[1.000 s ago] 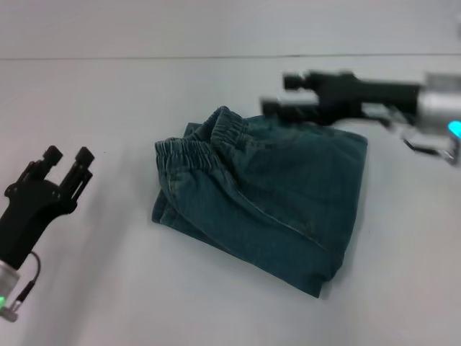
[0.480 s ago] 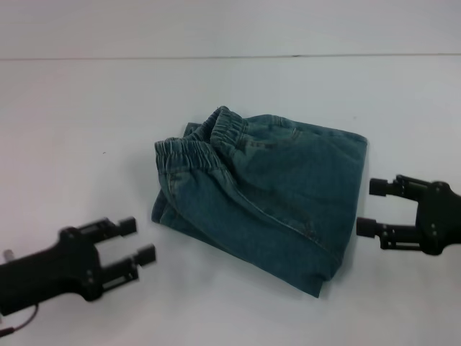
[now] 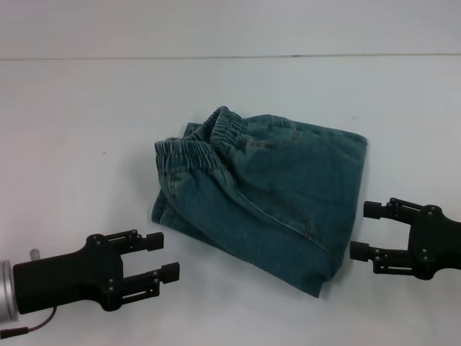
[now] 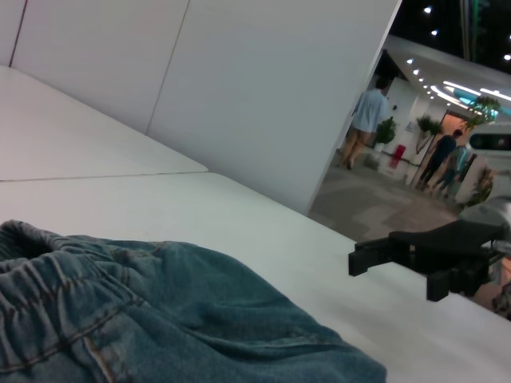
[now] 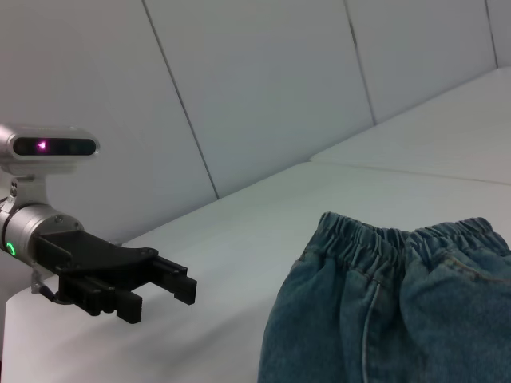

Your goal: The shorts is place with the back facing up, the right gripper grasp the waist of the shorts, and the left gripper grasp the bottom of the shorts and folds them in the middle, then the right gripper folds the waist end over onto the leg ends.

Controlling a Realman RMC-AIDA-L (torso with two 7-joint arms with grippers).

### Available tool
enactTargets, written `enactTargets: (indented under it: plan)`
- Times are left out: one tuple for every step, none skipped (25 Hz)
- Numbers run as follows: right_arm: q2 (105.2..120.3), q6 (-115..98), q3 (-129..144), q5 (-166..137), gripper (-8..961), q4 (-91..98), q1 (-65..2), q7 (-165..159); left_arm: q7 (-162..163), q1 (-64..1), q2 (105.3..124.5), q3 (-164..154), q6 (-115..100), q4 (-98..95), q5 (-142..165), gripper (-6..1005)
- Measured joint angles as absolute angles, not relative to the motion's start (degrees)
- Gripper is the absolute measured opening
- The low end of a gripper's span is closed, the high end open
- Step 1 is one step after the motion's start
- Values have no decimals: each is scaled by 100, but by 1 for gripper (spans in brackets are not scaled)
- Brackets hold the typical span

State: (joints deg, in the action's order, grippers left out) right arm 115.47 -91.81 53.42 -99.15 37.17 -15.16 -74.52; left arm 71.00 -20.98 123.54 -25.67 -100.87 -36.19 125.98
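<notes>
The shorts (image 3: 263, 191) lie in the centre of the head view on the white table (image 3: 86, 115), already a compact folded bundle; the gathered waist of the shorts (image 3: 209, 140) sits on top toward the upper left of the bundle, in two ruffled humps, so I judge both folds done, the lengthwise one and the waist brought over; the leg ends are hidden beneath and I cannot see them, nor the print; what is left, as I read it, is only to draw my arms away and perhaps tidy the lower corner, which juts toward the bottom of the frame. My left pincer (image 3: 164, 258) hangs at the lower left of the head view, fingers parted and holding nothing, near the bundle's lower left edge but apart from it; my right pincer (image 3: 366, 231) hangs at the right, likewise spread and bare, its tips just beside the right edge of the denim without touching. By count: one pair of shorts, one waistband showing as two humps, two pincers, one table; in the wrist views each pincer appears as the far one, across the cloth.
</notes>
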Motion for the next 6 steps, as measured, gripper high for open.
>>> enactTargets:
  plan:
    - [11558,-9169,5342,-9917,927,3717,-1516,-7448,7130,-2100,12351,-2568,-10107,-3621,12595,637]
    - [11566,-9159,5342,-9917,927,3714,-1517,-7446,7159,-2102,12346,-2568,-10138,-3624,12592,638]
    - [11574,-9151,5342,-9917,927,3709,-1522,-7445,7176,-2102,12344,-2569,-10181,-3629,12592,639]
    - [11579,-9146,5342,-9917,927,3696,-1528,-7444,7178,-2102,12343,-2570,-10208,-3629,12592,640]
    - [11584,-9144,5342,-9917,927,3681,-1534,-7442,7180,-2102,12343,-2571,-10227,-3630,12592,641]
    - [11586,-9144,5342,-9917,927,3657,-1550,-7439,7184,-2101,12344,-2572,-10243,-3631,12592,641]
